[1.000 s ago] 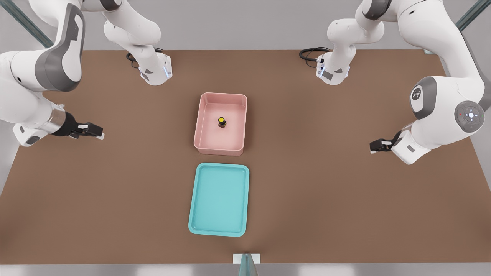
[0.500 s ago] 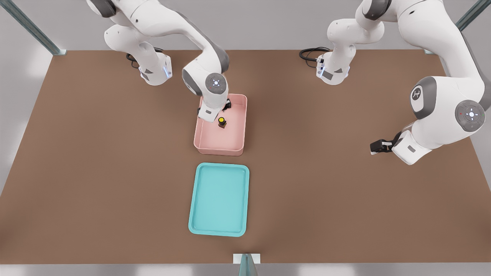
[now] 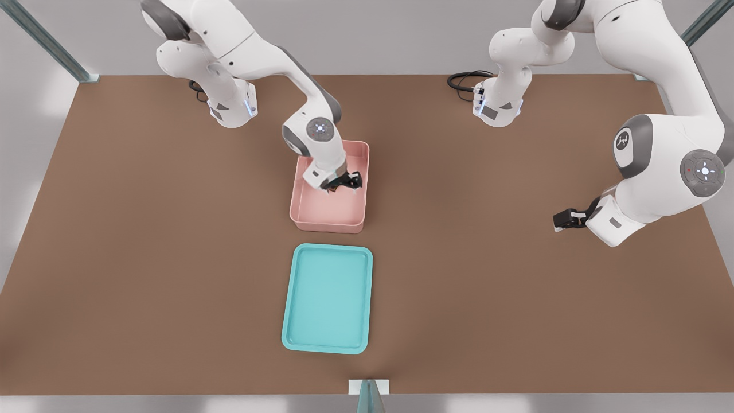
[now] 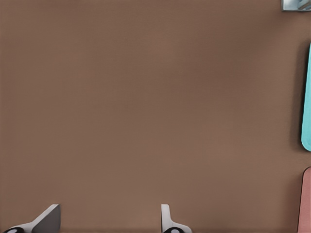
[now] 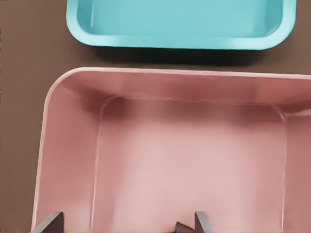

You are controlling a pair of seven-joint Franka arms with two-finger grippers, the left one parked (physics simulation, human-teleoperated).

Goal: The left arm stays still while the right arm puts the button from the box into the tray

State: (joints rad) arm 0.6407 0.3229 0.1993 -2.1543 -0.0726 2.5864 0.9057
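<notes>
Right arm (image 3: pixel 252 43): white jointed shell, grey joint bands, round grey wrist disc (image 3: pixel 319 129) with pale centre. Gripper (image 3: pixel 344 182): small, black, 2 fingers. Base (image 3: pixel 232 109): black cable attached.

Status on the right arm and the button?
Gripper down inside the pink box, fingers open. Button between them, barely showing, not gripped yet. Teal tray nothing in it, path looks clear.

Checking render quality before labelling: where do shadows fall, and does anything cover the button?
Front view: lighting is soft, with a faint shadow under the gripper inside the pink box; the gripper covers most of the button. Right wrist view: a dark shadow band lies between the box and the teal tray; only a dark sliver of the button shows between the open fingers.
</notes>
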